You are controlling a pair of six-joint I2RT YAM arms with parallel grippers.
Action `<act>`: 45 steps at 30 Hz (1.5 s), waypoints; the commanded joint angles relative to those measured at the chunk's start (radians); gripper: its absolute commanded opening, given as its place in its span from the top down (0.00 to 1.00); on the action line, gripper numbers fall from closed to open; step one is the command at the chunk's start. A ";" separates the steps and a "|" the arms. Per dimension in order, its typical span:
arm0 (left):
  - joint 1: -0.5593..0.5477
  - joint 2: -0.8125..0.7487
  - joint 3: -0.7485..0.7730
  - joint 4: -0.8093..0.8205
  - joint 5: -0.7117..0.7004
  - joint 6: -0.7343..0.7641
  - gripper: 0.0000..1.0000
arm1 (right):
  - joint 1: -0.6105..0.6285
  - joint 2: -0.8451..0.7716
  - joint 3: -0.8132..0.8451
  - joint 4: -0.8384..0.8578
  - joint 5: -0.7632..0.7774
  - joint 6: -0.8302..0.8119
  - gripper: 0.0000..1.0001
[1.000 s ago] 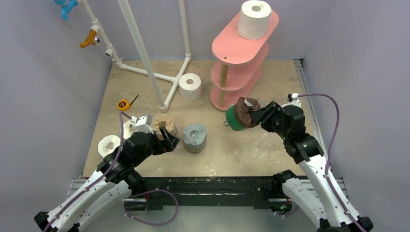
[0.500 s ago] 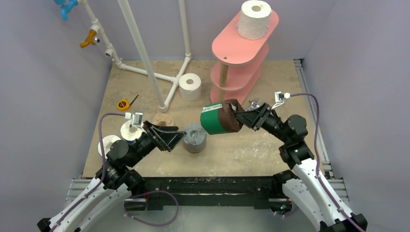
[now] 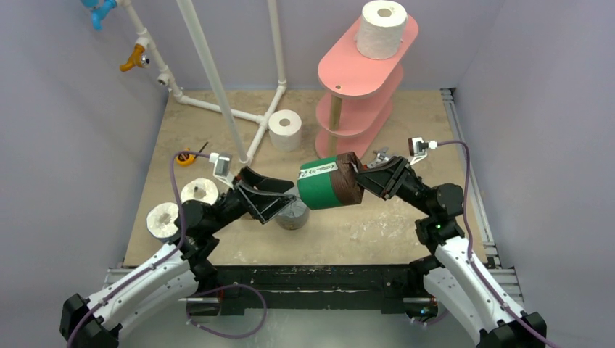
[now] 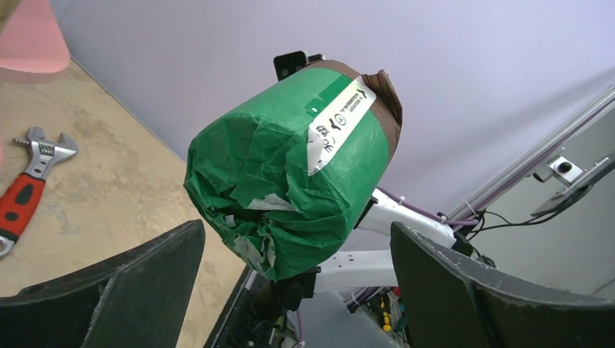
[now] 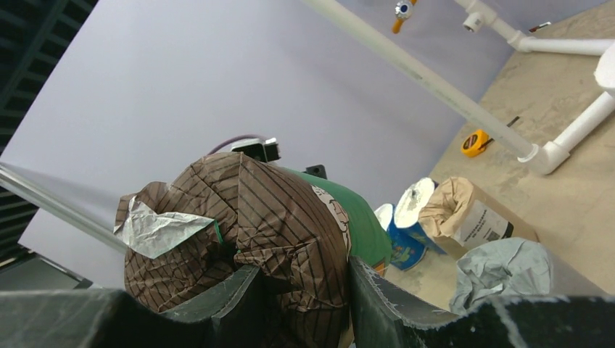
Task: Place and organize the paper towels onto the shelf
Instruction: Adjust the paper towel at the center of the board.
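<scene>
My right gripper (image 3: 357,181) is shut on the brown-papered end of a green-wrapped paper towel roll (image 3: 324,185), held on its side above the floor. In the right wrist view the fingers (image 5: 373,290) pinch that crumpled end (image 5: 254,217). My left gripper (image 3: 292,194) stands wide open facing the roll's green end (image 4: 290,181), which sits just ahead of its spread fingers (image 4: 450,279), not touching. The pink shelf (image 3: 360,80) stands behind with one white roll (image 3: 381,29) on top. A grey roll (image 3: 294,215) lies below the grippers.
Another white roll (image 3: 285,129) stands by the white pipe frame (image 3: 217,80). Two white-topped rolls (image 3: 199,191) (image 3: 163,217) sit at the left. A tan roll (image 5: 471,214) and a blue-wrapped roll (image 5: 406,235) show past the green one. A red-handled wrench (image 4: 25,192) and a yellow tape measure (image 5: 475,141) lie on the floor.
My right arm swung the green roll left, away from the shelf, and turned it on its side. My left gripper rose higher, stayed wide open and moved toward it.
</scene>
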 commanded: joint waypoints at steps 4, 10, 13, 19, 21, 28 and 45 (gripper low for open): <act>-0.004 0.100 0.039 0.236 0.097 -0.092 0.04 | 0.001 -0.016 -0.002 0.136 0.003 0.057 0.60; -0.004 0.157 0.054 0.316 0.136 -0.144 0.06 | 0.000 -0.010 0.001 0.131 0.009 0.052 0.60; -0.004 0.178 0.062 0.354 0.156 -0.167 0.07 | 0.001 -0.004 0.006 0.127 0.010 0.049 0.60; -0.004 0.218 0.082 0.405 0.200 -0.201 0.12 | 0.001 0.001 0.004 0.112 0.018 0.040 0.61; -0.005 0.229 0.086 0.412 0.209 -0.207 0.12 | 0.001 0.002 -0.001 0.111 0.022 0.039 0.61; -0.026 0.295 0.101 0.432 0.226 -0.219 0.14 | 0.003 -0.003 -0.001 0.080 0.026 0.013 0.61; -0.067 0.385 0.138 0.461 0.227 -0.201 0.34 | 0.004 -0.033 0.012 -0.076 0.006 -0.087 0.58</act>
